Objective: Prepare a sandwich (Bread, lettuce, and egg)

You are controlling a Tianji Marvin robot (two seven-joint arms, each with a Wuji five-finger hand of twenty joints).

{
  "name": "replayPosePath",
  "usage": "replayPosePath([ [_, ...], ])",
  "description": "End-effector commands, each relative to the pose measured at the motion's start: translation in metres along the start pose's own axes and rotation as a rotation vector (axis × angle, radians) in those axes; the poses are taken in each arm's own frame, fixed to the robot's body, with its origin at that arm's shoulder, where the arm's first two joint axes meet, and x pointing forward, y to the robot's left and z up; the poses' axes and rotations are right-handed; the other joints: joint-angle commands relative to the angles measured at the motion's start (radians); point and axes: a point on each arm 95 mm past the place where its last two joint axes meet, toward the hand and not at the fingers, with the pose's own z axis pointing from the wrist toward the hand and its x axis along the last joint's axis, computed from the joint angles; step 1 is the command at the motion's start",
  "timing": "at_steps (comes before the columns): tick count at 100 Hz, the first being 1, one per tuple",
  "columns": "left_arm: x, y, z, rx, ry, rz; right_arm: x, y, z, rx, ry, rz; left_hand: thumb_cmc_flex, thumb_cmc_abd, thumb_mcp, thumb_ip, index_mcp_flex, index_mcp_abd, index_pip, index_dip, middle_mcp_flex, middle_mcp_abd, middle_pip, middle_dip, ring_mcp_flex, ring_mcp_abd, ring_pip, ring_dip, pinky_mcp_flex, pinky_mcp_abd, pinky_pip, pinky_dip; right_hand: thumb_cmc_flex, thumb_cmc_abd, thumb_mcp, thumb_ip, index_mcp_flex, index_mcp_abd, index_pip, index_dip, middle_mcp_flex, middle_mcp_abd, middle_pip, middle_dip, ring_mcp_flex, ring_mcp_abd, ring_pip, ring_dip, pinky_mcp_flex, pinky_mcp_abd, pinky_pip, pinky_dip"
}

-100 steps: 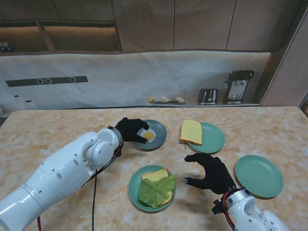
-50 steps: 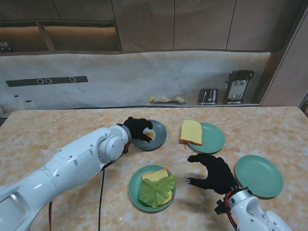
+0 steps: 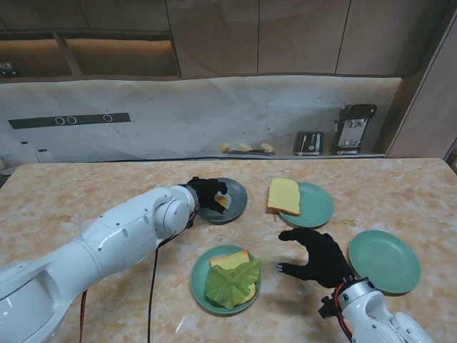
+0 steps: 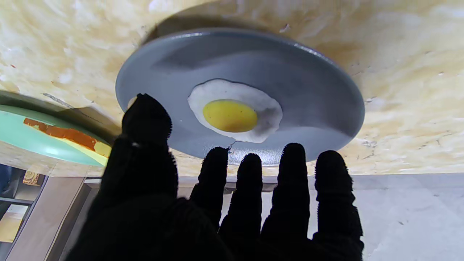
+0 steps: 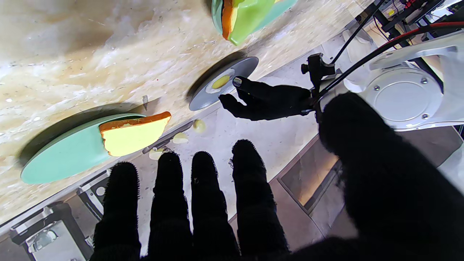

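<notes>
Left robot hand [image 3: 208, 193] has pushed further over the grey plate [image 3: 235, 194] vs 1 s ago, fingers spread, holding nothing; fried egg [image 4: 235, 111] sits mid-plate, just past the fingertips. Right robot hand [image 3: 315, 256] barely moved, open, empty, hovering over bare surface [image 3: 93, 187] btwn lettuce-topped bread [image 3: 232, 280] and empty green plate [image 3: 384, 260].

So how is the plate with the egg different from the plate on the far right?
The grey plate holds a fried egg; the green plate on the far right holds nothing. The grey plate looks smaller than the green plate. The left hand reaches over the grey plate; no hand is over the green plate. Both are round and sit flat on the table.
</notes>
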Motion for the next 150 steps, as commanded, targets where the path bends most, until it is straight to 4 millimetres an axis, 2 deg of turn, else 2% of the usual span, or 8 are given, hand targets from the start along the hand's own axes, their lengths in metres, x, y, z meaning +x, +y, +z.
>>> replayPosePath([
  [1,0.006,-0.001,0.002,-0.017,0.009,-0.002,0.002,-0.006,-0.002,0.024,0.006,0.011,0.006,-0.03,-0.006,0.021,-0.03,0.001,0.008,0.015,-0.041,-0.003,0.003,0.012,-0.015,-0.007,0.021,0.016,-0.01,-0.016,0.018,0.024,-0.038,0.008,-0.007,0.026,0.021,0.004,-0.004,-0.003,0.02,-0.02,0.009,0.005,-0.003,-0.021,0.004,0.006,-0.021,-0.002,-0.001,-0.009],
  [20,0.009,0.003,0.008,-0.017,-0.012,0.013,0.003,-0.007,-0.003,0.028,0.007,0.018,0.011,-0.03,-0.003,0.022,-0.042,0.012,0.008,0.019,-0.058,-0.001,0.014,0.028,-0.028,-0.005,0.038,0.035,-0.006,-0.033,0.053,0.056,-0.038,0.01,-0.007,0.026,0.019,0.002,-0.004,-0.003,0.022,-0.022,0.008,0.005,-0.003,-0.026,0.006,0.007,-0.027,-0.001,-0.004,-0.007],
  [74,0.009,0.002,0.021,-0.029,-0.065,0.022,0.0,-0.008,-0.004,0.035,-0.008,0.017,0.061,-0.035,0.01,0.028,-0.04,0.023,0.021,0.026,-0.062,0.003,0.028,0.037,-0.035,0.004,0.058,0.044,0.003,-0.042,0.077,0.067,-0.042,0.015,-0.01,0.025,0.022,0.0,-0.003,-0.002,0.027,-0.026,0.008,0.008,-0.004,-0.03,0.011,0.011,-0.041,0.001,-0.014,0.0],
  [99,0.008,0.008,0.026,-0.047,-0.067,0.042,-0.003,-0.006,-0.002,0.036,-0.017,0.016,0.078,-0.052,0.038,0.034,-0.043,0.014,0.048,0.045,-0.058,0.001,0.047,0.058,-0.026,0.002,0.084,0.063,0.014,-0.05,0.101,0.075,-0.044,0.034,-0.016,0.025,0.02,0.002,-0.005,-0.003,0.027,-0.025,0.007,0.009,-0.004,-0.031,0.013,0.012,-0.045,0.003,-0.019,0.005],
  [107,0.007,0.01,0.027,-0.049,-0.075,0.041,-0.004,-0.006,-0.001,0.036,-0.017,0.007,0.091,-0.065,0.079,0.037,-0.046,0.016,0.07,0.062,-0.057,-0.002,0.065,0.079,-0.019,0.001,0.109,0.083,0.024,-0.057,0.124,0.082,-0.042,0.042,-0.019,0.025,0.022,0.004,-0.004,-0.002,0.029,-0.023,0.008,0.01,-0.003,-0.03,0.014,0.013,-0.051,0.002,-0.022,0.006],
  [109,0.007,0.011,0.028,-0.049,-0.075,0.042,-0.004,-0.006,-0.001,0.036,-0.015,-0.001,0.053,-0.091,0.177,0.03,-0.046,0.013,0.08,0.076,-0.05,-0.004,0.068,0.097,-0.014,0.0,0.115,0.098,0.029,-0.061,0.135,0.077,-0.041,0.045,-0.02,0.025,0.024,0.004,-0.003,-0.002,0.03,-0.024,0.009,0.011,-0.002,-0.031,0.015,0.014,-0.05,0.002,-0.022,0.006],
  [139,0.007,0.017,0.032,-0.046,-0.091,0.041,-0.004,-0.006,0.0,0.036,-0.027,0.008,0.036,-0.134,0.324,0.025,-0.06,0.004,0.207,0.167,0.003,-0.024,0.184,0.188,0.049,-0.01,0.255,0.189,0.099,-0.085,0.232,0.096,-0.037,0.054,-0.024,0.027,0.026,0.006,-0.001,-0.001,0.031,-0.021,0.013,0.013,0.001,-0.029,0.019,0.017,-0.052,0.003,-0.022,0.011],
  [150,0.007,0.019,0.033,-0.048,-0.094,0.034,-0.004,-0.007,0.0,0.039,-0.033,0.015,0.034,-0.142,0.38,0.023,-0.055,-0.002,0.239,0.196,0.017,-0.027,0.197,0.204,0.048,-0.008,0.263,0.202,0.112,-0.101,0.258,0.096,-0.036,0.057,-0.026,0.027,0.026,0.006,-0.001,-0.001,0.033,-0.021,0.013,0.013,0.003,-0.028,0.02,0.017,-0.051,0.006,-0.021,0.012],
])
